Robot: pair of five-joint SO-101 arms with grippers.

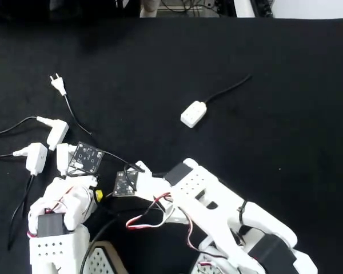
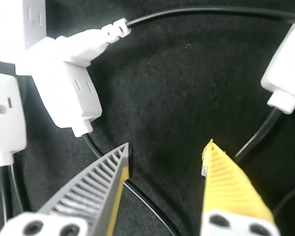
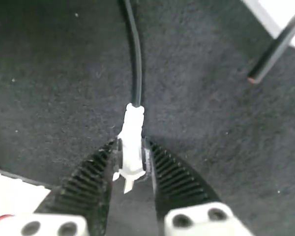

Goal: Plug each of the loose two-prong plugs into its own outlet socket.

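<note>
At the table's (image 1: 286,85) near-left corner: a cluster of white outlet sockets (image 1: 35,157) lay just ahead of the left arm, with cables running off the left edge.
Right gripper (image 3: 132,146): pinched a white two-prong plug (image 3: 132,120), one finger on each side. Its black cable (image 3: 135,59) trailed away over the table. It was held low beside the cluster. The prongs appeared to point back toward the wrist. The side pinch probably kept the plug from twisting.
Left gripper (image 2: 167,147): spread wide and holding nothing, it hung over bare table among the sockets, likely placed to steady one.
Nearest socket (image 2: 69,93): lay tilted, its slotted face toward the left wrist camera, a cable leaving one end.
Second loose plug (image 1: 57,84): lay at the far left, well apart from both arms, its short cable curling toward the cluster.
Lone socket (image 1: 193,113): sat mid-table, apart from everything, its short cable ending on the table a little way back and to the right.
Next move: with the prongs facing the wrist, the plug seemingly needed turning before insertion.
</note>
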